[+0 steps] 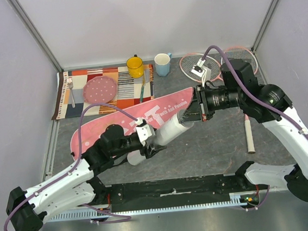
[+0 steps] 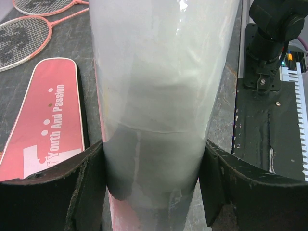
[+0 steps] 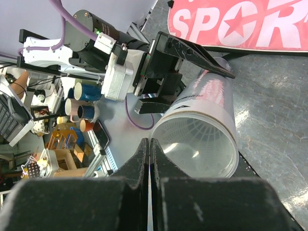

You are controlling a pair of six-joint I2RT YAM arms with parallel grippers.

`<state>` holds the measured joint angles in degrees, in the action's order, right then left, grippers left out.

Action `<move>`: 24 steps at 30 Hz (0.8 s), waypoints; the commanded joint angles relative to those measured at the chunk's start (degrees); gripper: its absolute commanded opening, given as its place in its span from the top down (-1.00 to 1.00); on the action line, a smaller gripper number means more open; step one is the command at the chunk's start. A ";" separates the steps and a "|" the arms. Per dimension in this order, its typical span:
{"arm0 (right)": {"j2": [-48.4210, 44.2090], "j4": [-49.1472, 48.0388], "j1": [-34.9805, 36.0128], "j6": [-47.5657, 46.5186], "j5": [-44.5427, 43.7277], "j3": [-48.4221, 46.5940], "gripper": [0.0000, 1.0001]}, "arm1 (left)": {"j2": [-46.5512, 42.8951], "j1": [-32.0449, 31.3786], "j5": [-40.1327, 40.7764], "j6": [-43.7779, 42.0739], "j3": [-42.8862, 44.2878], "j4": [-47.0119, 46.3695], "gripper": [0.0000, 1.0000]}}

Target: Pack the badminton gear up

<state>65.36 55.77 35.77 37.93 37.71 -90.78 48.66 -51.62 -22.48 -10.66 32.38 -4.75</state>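
My left gripper (image 1: 157, 138) is shut on the long white tube (image 1: 164, 133) and holds it tilted above the table; in the left wrist view the tube (image 2: 159, 96) fills the space between both fingers (image 2: 86, 178). My right gripper (image 1: 193, 113) is shut on the thin skirt edge of a shuttlecock, its tips (image 3: 149, 141) just at the rim of the tube's open end (image 3: 202, 139). The white lattice of the skirt (image 3: 192, 130) shows deep inside. The pink SPORT bag (image 1: 138, 120) lies flat behind the tube. Two pink rackets (image 1: 201, 67) (image 1: 241, 57) lie at the back right, partly under my right arm.
A yellow mug (image 1: 135, 66) and a blue mug (image 1: 163, 64) stand at the back. A pink dotted plate (image 1: 99, 89) sits on a striped placemat (image 1: 125, 99) with cutlery at the back left. A white racket handle (image 1: 248, 133) lies at the right. The black base plate (image 1: 172, 190) runs along the near edge.
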 commanded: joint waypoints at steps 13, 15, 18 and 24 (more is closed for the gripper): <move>5.30 6.63 -0.52 -2.60 6.15 -2.20 1.00 | -2.61 -1.03 1.91 -4.55 0.58 -5.09 0.11; 5.83 7.25 -0.52 -3.56 4.49 -4.75 0.83 | -2.52 -1.21 1.91 -4.55 0.67 -4.91 0.12; 5.57 7.43 -0.61 -4.01 1.32 -7.12 0.54 | -2.26 -1.29 1.83 -4.46 0.75 -4.83 0.13; 3.72 4.35 -0.61 -2.60 -3.78 -8.27 0.24 | -2.70 -1.38 3.14 -4.29 0.67 -4.74 0.13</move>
<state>70.72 61.78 35.09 35.07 38.28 -96.40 47.55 -52.64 -20.03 -12.58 31.48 -3.90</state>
